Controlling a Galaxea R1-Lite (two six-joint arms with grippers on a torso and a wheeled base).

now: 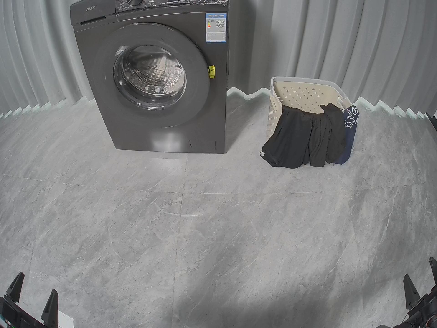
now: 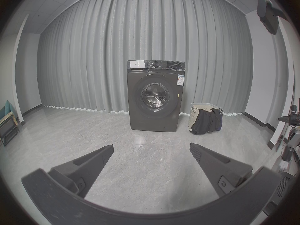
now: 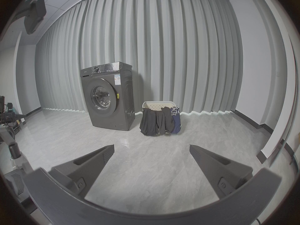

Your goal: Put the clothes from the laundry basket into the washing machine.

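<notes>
Standing on glossy grey stone-look floor tiles (image 1: 227,233), the boxy dark metal washing machine (image 1: 154,74) has its round glass door shut. Near it, a cream perforated plastic laundry basket (image 1: 300,92) holds the clothes (image 1: 309,137), dark soft fabric draped over its front rim. Left gripper (image 2: 151,146) and right gripper (image 3: 151,146) sit well apart from both, fingers spread wide, grasping nothing.

Draped clothes (image 1: 300,137) hide the basket (image 1: 305,92) front wall; its contents cannot be determined. The head view edge crops the left pincer (image 1: 36,284) and right pincer (image 1: 419,269).
</notes>
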